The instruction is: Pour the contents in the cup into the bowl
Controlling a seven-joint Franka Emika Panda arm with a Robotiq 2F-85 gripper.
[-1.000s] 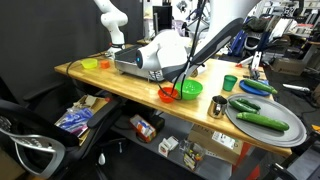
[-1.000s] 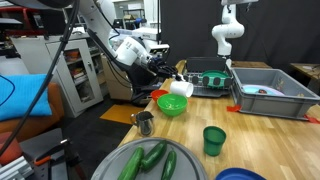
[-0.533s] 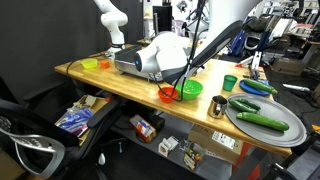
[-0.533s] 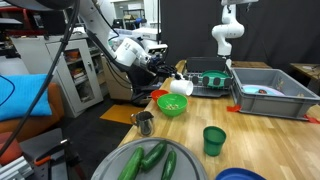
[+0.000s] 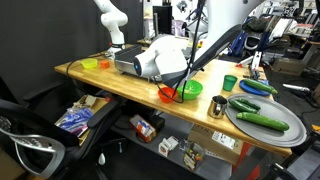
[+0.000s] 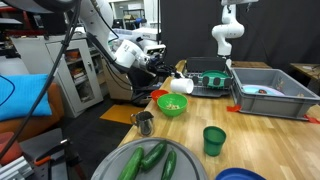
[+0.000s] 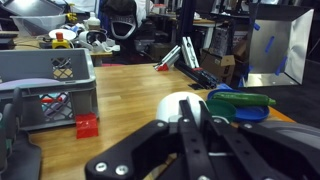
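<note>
Shifting only slightly since a second ago, the white cup (image 6: 182,87) stays pinched in the gripper (image 6: 172,79), fingers closed against its sides, tilted just above the green bowl (image 6: 172,106), so pouring looks underway, contents visible in the bowl

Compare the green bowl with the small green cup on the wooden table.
The green plastic bowl is wide and shallow; the small green plastic cup is narrower and taller for its width. The bowl sits right by the tool holding a white cup; the green cup stands apart, near the grey plate. Both are green, upright, on the wooden table.
</note>
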